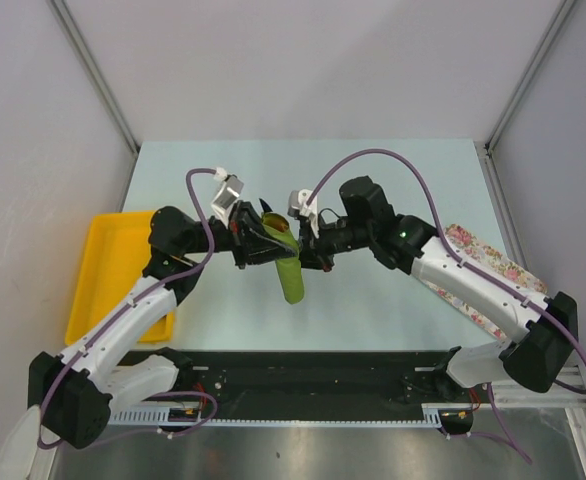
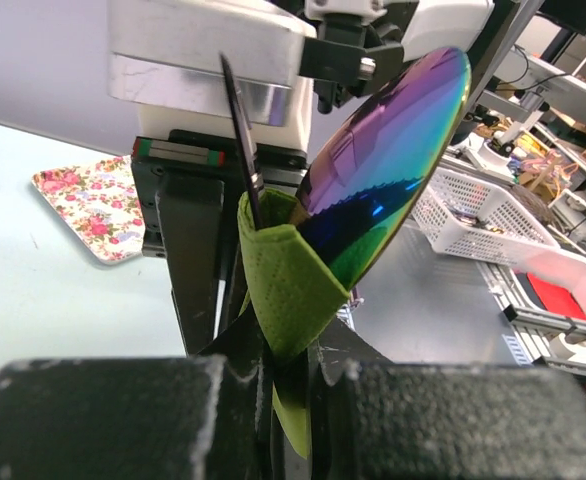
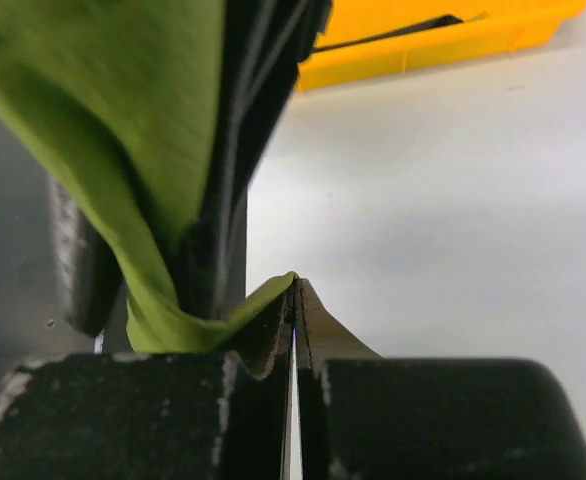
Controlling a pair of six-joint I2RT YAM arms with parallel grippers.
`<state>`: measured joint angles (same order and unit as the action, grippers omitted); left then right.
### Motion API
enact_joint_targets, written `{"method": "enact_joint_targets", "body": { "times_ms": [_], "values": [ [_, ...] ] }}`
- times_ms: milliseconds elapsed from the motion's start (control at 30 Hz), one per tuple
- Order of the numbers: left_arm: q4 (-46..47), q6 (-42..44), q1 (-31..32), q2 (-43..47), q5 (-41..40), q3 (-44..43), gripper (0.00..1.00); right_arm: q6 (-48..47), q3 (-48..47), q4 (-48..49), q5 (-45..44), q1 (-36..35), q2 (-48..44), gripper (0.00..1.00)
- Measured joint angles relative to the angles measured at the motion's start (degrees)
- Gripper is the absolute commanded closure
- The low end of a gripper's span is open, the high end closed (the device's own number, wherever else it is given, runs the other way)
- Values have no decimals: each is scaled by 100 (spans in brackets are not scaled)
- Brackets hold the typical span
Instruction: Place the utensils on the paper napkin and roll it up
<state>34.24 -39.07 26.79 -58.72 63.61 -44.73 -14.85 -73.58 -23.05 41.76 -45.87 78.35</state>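
Paper napkin (image 1: 290, 272), olive green, is seen from above rolled into a narrow tube over the middle of the pale table (image 1: 393, 180). It is held between the two arms, with its free end pointing toward the arm bases. Whether that end touches the table cannot be told.

The utensils (image 1: 271, 218) are wrapped inside the roll and stick out of its far end. In the left wrist view, a shiny oval spoon head (image 2: 383, 170) with rainbow reflections is seen rising out of the green fold. A slim dark piece (image 2: 241, 130) stands beside it.

The left gripper (image 1: 253, 238) is closed around the roll, and in its own view the green paper is seen squeezed between its black fingers (image 2: 123, 420). The right gripper (image 1: 308, 245) is brought in from the opposite side. Its jaws are pressed fully together, with a small green flap of the napkin caught at their tips, as shown in the right wrist view.

A yellow tray (image 1: 103, 270) is set at the table's left edge. A floral cloth (image 1: 488, 262) is laid at the right edge, partly covered by the right arm.
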Motion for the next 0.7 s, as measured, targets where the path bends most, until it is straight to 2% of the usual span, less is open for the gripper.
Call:
{"method": "enact_joint_targets", "body": {
  "times_ms": [233, 267, 333, 367, 467, 567, 700],
  "values": [
    [127, -140, -17, -33, -111, 120, 100, 363, 227, 472, -33, -76, 0, 100],
    [122, -144, -28, -35, -142, 129, 100, 396, 232, 476, -59, -46, 2, 97],
    [68, -138, -101, -33, -293, 131, 100, 483, 232, 479, -133, 39, 2, 86],
    [17, -114, -144, -31, -372, 129, 100, 551, 232, 476, -190, 114, 2, 72],
    [-269, -31, -380, -2, -782, 127, 100, 800, 208, 354, -400, 570, 2, 54],
    [-737, 203, -599, 20, -1390, 120, 100, 1040, -59, 7, -745, 1174, 39, 46],
    [-1449, 584, -706, 17, -2288, 92, 100, 1333, -549, -247, -1038, 1764, 92, 41]
  ]
}}
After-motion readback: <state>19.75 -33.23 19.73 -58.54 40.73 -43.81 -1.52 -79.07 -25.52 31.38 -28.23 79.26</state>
